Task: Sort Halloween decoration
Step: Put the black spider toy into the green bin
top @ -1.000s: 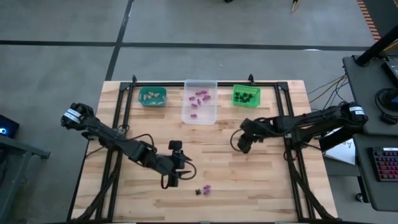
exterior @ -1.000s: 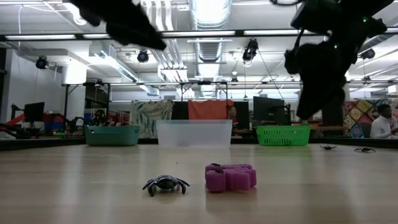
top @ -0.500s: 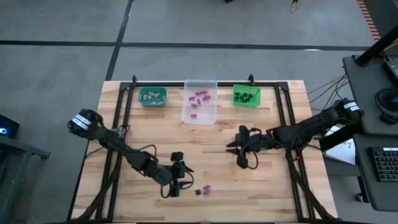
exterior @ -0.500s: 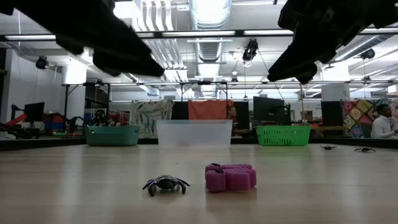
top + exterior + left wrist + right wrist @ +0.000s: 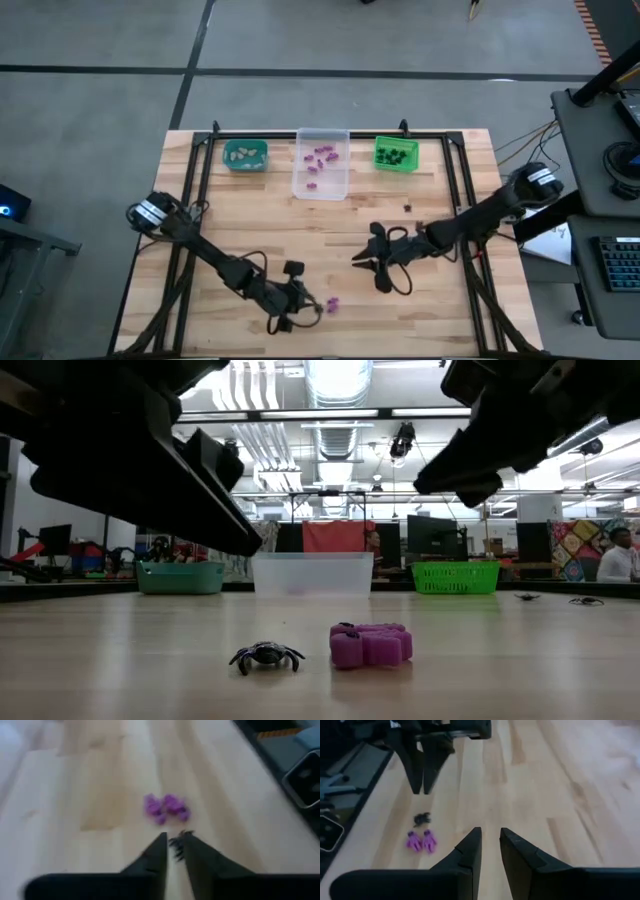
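Observation:
A black spider trinket [image 5: 266, 656] and a purple trinket [image 5: 371, 644] lie side by side on the wooden table near its front edge. My left gripper [image 5: 175, 851] hangs just above and beside the spider [image 5: 179, 841], fingers pointing slantwise down, a narrow empty gap between them. My right gripper [image 5: 490, 842] hovers higher, to the right of the two trinkets [image 5: 421, 840], pointing toward them, also with a narrow empty gap. In the high view the left gripper [image 5: 312, 304] is next to the purple trinket [image 5: 332, 304], and the right gripper [image 5: 356, 259] is farther right.
Along the far edge stand a teal bin [image 5: 245, 154] with pale pieces, a clear bin [image 5: 321, 170] with purple pieces and a green bin [image 5: 396, 153] with black pieces. A small black trinket [image 5: 408, 207] lies on the table's right half. Bare wood lies between the arms.
My left gripper has sunk and moved toward the table's near edge and right, down to the black spider. My right gripper has swung from the table's middle right toward the near edge and left, tipping toward level and pointing at the trinkets. Both trinkets have stayed put.

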Robot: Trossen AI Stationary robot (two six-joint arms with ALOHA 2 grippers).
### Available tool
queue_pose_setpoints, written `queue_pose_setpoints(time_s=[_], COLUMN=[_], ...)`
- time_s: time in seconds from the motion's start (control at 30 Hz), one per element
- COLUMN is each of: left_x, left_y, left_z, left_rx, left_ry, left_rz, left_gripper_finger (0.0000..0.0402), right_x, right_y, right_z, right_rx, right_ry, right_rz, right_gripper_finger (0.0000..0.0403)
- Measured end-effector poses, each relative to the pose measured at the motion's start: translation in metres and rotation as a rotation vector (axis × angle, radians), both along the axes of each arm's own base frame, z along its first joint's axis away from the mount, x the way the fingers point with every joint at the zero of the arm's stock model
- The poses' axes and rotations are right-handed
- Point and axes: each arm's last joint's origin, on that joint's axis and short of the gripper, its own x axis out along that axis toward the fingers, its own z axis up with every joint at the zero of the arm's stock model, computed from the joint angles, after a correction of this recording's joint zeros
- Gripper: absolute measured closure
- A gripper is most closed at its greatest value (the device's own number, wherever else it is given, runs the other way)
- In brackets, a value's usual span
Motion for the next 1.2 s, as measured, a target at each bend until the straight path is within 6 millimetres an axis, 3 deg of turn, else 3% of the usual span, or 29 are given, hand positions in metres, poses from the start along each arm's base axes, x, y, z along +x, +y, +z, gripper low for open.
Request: queue_pose_setpoints(time_s=[0.1,0.4,0.67,0.93,1.2], left_x=[0.003,0.009,0.009,0.005,-0.006], left_y=[-0.003,-0.008,-0.009,-0.004,0.011], left_z=[-0.006,-0.026,-0.038,-0.037,-0.021], left_rx=[-0.037,-0.11,-0.151,-0.096,0.074], left_ry=[0.0,0.0,0.044,0.07,0.092], left_rz=[-0.02,-0.032,-0.008,0.035,0.199], left_gripper_finger=[0.0394,0.04,0.0401,0.0401,0.0402], right_x=[0.004,0.016,0.019,0.019,0.019], right_y=[0.006,0.026,0.031,0.03,0.03], right_z=[-0.008,-0.007,-0.002,-0.002,-0.002], right_rx=[0.004,0.007,-0.007,-0.012,0.003], right_ry=[0.007,0.002,-0.012,-0.014,-0.013], right_rz=[0.01,0.056,0.073,0.063,0.048], right_gripper_finger=[0.0338,0.0339,0.034,0.0339,0.0344])
